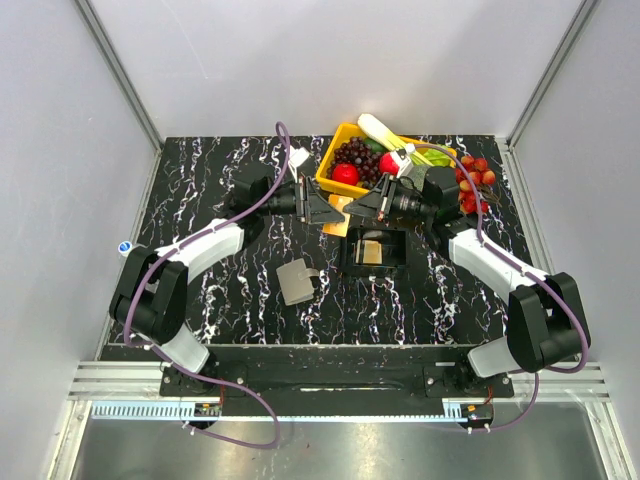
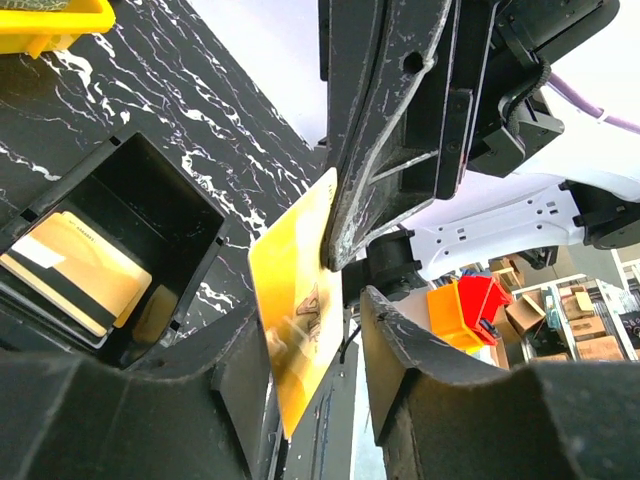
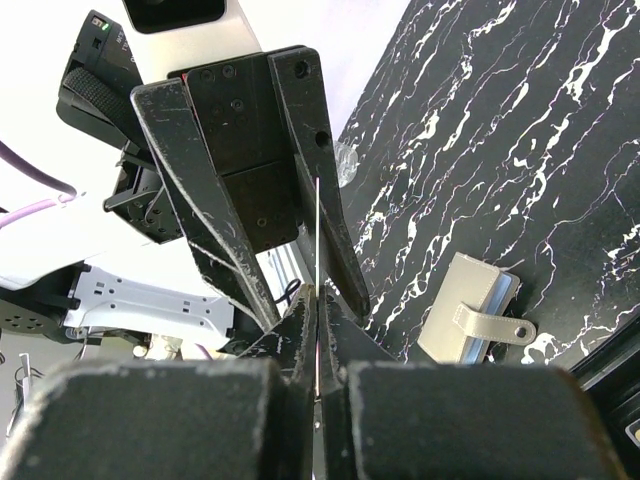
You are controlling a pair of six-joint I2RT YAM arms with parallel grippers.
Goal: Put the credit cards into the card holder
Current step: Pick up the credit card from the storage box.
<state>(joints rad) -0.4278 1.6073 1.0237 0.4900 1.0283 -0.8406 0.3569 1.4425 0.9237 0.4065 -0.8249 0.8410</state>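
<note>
A yellow credit card (image 1: 340, 204) hangs above the table between my two grippers. My right gripper (image 1: 356, 208) is shut on one edge of it; in the right wrist view the card (image 3: 317, 225) shows edge-on in the closed fingers (image 3: 317, 296). My left gripper (image 1: 324, 208) is open, its fingers on either side of the card (image 2: 300, 300), which lies against one finger (image 2: 235, 375). The grey card holder (image 1: 297, 282) lies closed on the table in front of them; it also shows in the right wrist view (image 3: 465, 312). More cards (image 1: 372, 250) lie in the black tray (image 2: 190, 190).
A yellow basket (image 1: 333, 160) of fruit stands at the back, just behind both grippers. Red fruits (image 1: 475, 180) lie to its right. The black tray (image 1: 350, 262) sits right of the card holder, under the right gripper.
</note>
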